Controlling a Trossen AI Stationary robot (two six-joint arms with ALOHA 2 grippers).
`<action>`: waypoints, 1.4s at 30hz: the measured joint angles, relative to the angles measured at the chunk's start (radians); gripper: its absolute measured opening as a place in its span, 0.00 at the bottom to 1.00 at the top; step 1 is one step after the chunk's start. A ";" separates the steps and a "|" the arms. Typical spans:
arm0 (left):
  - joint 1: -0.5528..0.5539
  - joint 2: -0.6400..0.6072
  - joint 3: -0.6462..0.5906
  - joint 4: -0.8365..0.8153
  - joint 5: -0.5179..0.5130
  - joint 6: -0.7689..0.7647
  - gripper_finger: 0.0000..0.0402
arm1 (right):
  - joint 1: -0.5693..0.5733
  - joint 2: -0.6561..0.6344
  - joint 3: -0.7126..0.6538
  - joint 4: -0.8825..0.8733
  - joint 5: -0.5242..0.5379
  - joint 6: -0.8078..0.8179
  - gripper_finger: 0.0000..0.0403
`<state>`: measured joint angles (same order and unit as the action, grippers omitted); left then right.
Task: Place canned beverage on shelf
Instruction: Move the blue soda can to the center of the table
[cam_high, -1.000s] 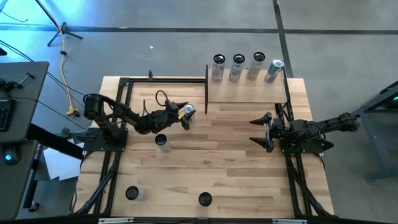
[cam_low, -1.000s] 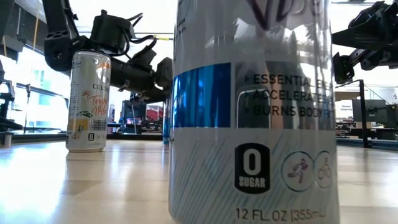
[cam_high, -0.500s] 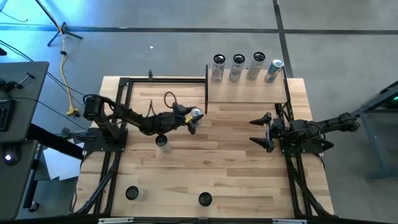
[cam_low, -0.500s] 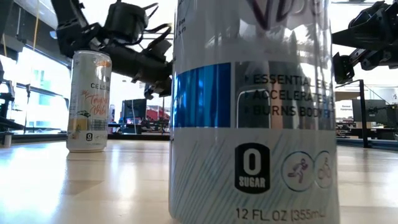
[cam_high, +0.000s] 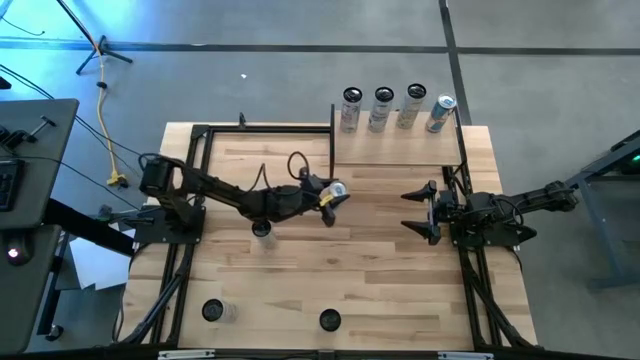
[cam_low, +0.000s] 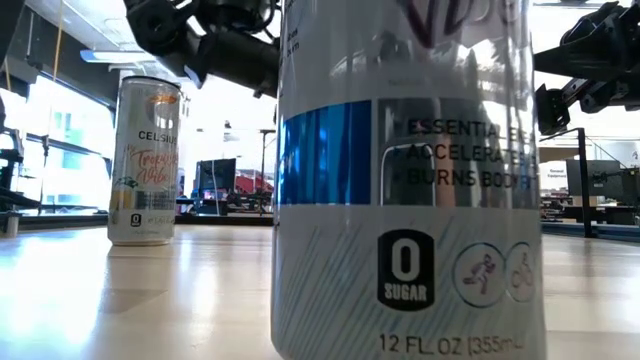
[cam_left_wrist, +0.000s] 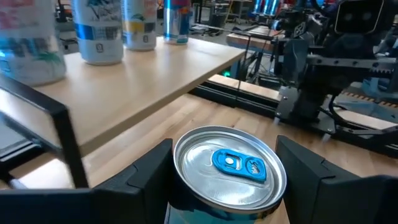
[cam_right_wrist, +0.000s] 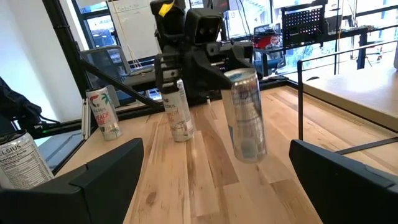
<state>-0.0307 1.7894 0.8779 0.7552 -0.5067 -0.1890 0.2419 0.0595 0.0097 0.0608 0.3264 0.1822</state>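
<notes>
Wooden counter (cam_high: 380, 290), shelf (cam_high: 398, 150) raised at its far edge near my right side, four cans (cam_high: 397, 108) lined along the shelf's back edge, front strip bare. Left arm stretched across mid-counter; left gripper (cam_high: 331, 193) has its fingers (cam_left_wrist: 140, 177) clamped on the silver canned beverage (cam_high: 336, 189), carried off the counter and just short of the shelf's near left corner post (cam_left_wrist: 65, 140). In the left wrist view the can's lid (cam_left_wrist: 230, 169) sits below the shelf's top. So I need more lift first, then go forward over the edge clear of that post, keep it upright, set down on the bare front strip away from the row. Right gripper (cam_high: 425, 212) parked at right side, fingers (cam_right_wrist: 102, 177) wide apart, nothing held. Loose cans on counter: one (cam_high: 262, 229) under my left arm, two (cam_high: 213, 311) near the front edge.
</notes>
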 joint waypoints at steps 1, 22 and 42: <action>0.000 0.012 0.007 0.004 0.001 0.000 0.50 | 0.000 0.000 0.000 0.000 0.003 0.000 0.97; 0.034 0.230 0.209 0.152 0.163 0.045 0.50 | 0.000 0.000 0.000 0.000 0.002 0.000 0.97; 0.038 0.298 0.239 0.176 0.211 0.010 0.50 | 0.000 0.000 0.000 0.000 -0.002 0.000 0.97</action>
<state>0.0073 2.0872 1.1172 0.9316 -0.2954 -0.1790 0.2418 0.0593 0.0097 0.0607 0.3242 0.1822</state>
